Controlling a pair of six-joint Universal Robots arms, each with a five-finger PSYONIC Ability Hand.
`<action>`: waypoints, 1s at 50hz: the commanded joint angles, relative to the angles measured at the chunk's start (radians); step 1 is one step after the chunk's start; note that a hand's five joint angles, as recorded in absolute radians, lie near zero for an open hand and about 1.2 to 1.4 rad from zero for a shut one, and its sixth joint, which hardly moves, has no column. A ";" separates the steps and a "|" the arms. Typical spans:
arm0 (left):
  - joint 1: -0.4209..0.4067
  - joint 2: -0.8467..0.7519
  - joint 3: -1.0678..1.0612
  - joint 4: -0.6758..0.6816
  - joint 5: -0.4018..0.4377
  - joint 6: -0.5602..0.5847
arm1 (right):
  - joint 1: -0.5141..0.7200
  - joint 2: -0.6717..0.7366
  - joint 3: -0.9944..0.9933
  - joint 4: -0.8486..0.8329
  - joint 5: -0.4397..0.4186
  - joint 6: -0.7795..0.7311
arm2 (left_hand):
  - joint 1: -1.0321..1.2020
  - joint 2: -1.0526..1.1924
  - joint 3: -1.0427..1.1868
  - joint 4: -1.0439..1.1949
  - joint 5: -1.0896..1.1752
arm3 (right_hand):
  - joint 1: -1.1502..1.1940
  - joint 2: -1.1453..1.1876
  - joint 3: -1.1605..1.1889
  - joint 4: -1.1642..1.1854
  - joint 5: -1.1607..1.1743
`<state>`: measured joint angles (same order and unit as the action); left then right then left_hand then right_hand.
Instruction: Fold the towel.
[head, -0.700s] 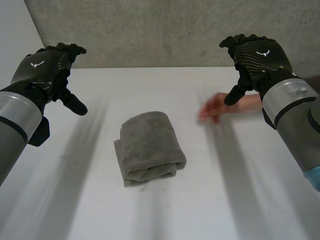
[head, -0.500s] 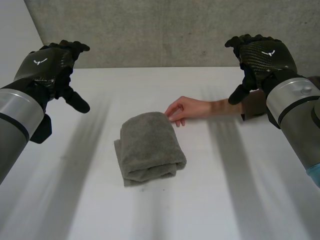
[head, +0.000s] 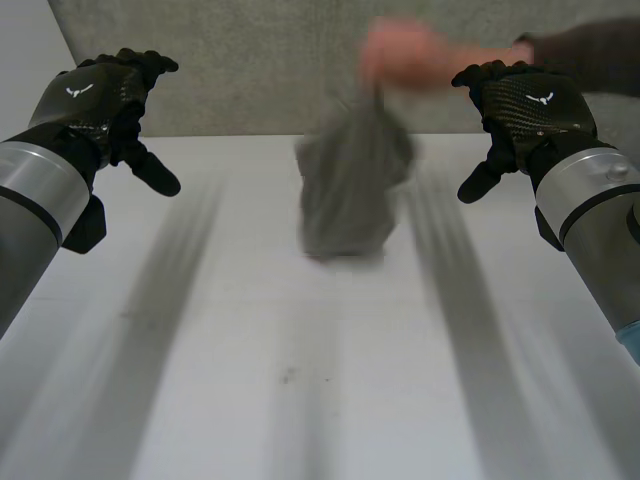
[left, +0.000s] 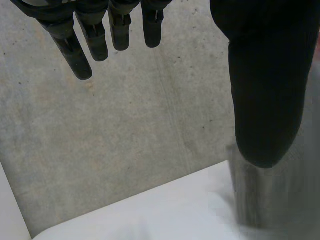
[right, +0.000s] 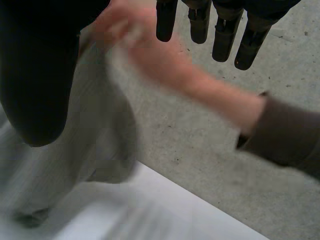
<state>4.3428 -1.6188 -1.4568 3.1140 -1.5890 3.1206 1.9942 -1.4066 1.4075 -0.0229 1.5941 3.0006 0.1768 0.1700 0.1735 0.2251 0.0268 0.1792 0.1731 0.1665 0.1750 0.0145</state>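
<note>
Above table (head: 300, 400), person's hand (head: 400, 55) dangles towel (head: 350, 190) — likely resetting; left hand (head: 95, 100), right hand (head: 525, 105) parked aside, both loosely open, empty.

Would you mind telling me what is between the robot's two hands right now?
In the head view, the towel hangs between the left hand and the right hand, held up by a person's hand over the table.
</note>
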 joint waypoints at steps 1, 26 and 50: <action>-0.002 -0.030 0.009 -0.003 0.000 0.001 | 0.000 0.000 0.001 0.000 -0.003 -0.002 | 0.004 0.011 0.008 -0.044 -0.020 | -0.005 0.001 0.008 0.000 -0.014; 0.001 -0.064 0.009 -0.002 0.003 0.004 | -0.002 0.000 0.001 0.003 -0.006 -0.009 | 0.004 0.011 0.008 -0.044 -0.020 | -0.005 0.001 0.008 0.000 -0.014; 0.001 -0.065 0.003 0.000 0.003 0.004 | 0.000 0.000 0.001 0.003 -0.008 -0.008 | 0.004 0.011 0.008 -0.044 -0.020 | -0.005 0.001 0.008 0.000 -0.014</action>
<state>4.3442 -1.6852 -1.4530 3.1136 -1.5861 3.1247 1.9941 -1.4067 1.4082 -0.0200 1.5861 2.9921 0.1768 0.1697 0.1735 0.2251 0.0268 0.1792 0.1731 0.1665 0.1750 0.0145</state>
